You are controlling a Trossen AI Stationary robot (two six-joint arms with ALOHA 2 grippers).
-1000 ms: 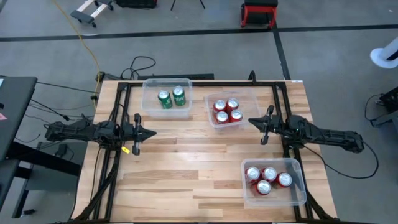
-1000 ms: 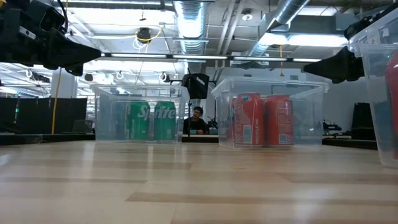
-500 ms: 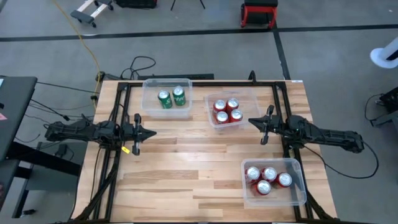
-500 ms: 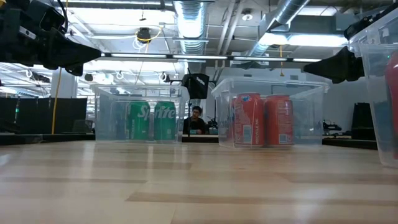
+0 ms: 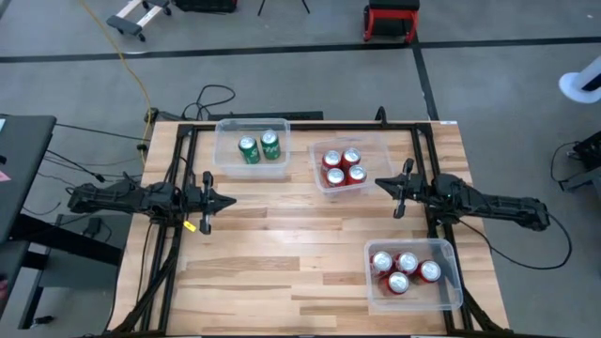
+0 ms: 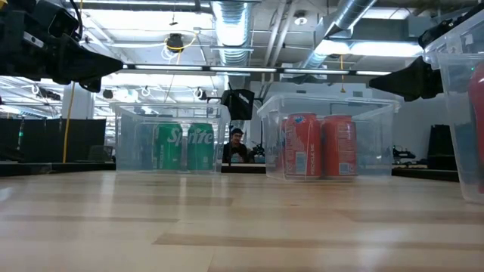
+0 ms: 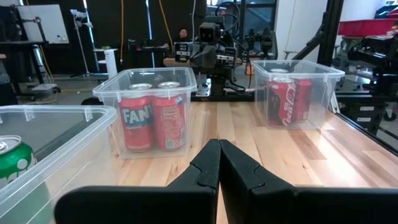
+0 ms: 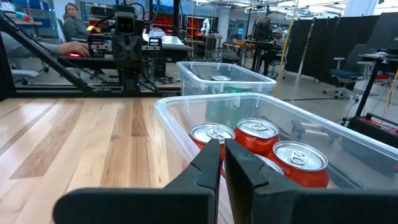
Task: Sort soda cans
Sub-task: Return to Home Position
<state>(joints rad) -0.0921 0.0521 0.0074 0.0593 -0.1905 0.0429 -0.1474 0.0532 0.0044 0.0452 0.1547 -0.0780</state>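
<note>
Two green soda cans (image 5: 258, 147) stand upright in a clear bin (image 5: 225, 141) at the far left-centre. Several red soda cans (image 5: 342, 166) stand in a second bin (image 5: 376, 150) at the far centre. Several more red cans (image 5: 405, 269) stand in a third bin (image 5: 451, 282) near the right front. My left gripper (image 5: 230, 199) hovers shut at the table's left side, pointing level toward the middle. My right gripper (image 5: 378, 183) hovers slightly open at the right side, beside the far-centre bin, also level. Neither touches a can or a bin; their fingertips show in the wrist views (image 7: 219, 146) (image 8: 222, 144).
Bare wood (image 5: 300, 235) lies between the two grippers and toward the front left. Black frame rails (image 5: 183, 160) run along the table's sides and far edge. A person (image 6: 237, 143) sits beyond the far edge, and another person (image 8: 71, 25) sits at a desk beyond the table.
</note>
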